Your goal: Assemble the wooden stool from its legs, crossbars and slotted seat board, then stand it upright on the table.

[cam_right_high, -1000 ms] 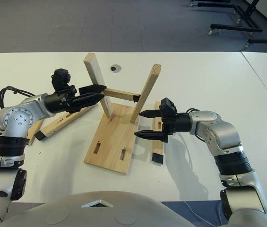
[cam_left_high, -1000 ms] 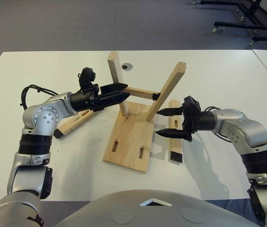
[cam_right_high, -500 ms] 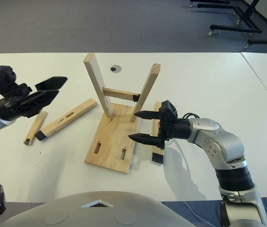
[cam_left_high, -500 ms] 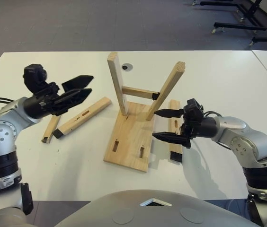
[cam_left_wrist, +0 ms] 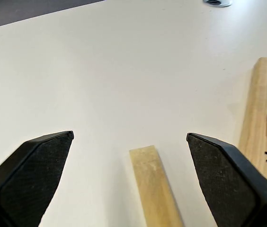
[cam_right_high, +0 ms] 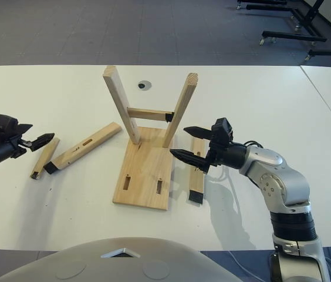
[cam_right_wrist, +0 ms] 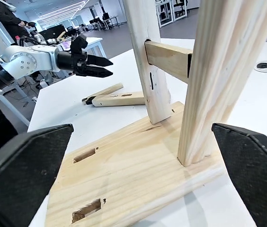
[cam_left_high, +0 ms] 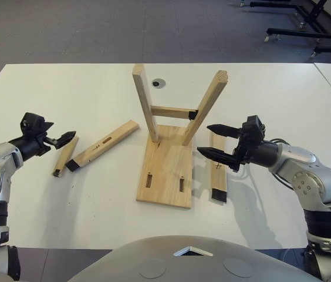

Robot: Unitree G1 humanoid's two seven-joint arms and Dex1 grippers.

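Bare pale wood everywhere here: the seat board, the upright legs and the crossbar look matt, grain showing, rough-edged at the slots. The table is smooth white, faintly sheened. On the left gripper, the fingers are matt black, finely grained plastic.

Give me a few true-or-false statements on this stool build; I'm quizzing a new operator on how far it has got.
1. Two legs stand in the seat board, joined by a crossbar. True.
2. The board's two near slots are filled. False: both are empty.
3. The left gripper grips the thin bar. False: it is open over the bar's end, holding nothing.
4. A loose leg lies on the table to the right of the board. True.
5. The right gripper is shut. False: it is open and empty.
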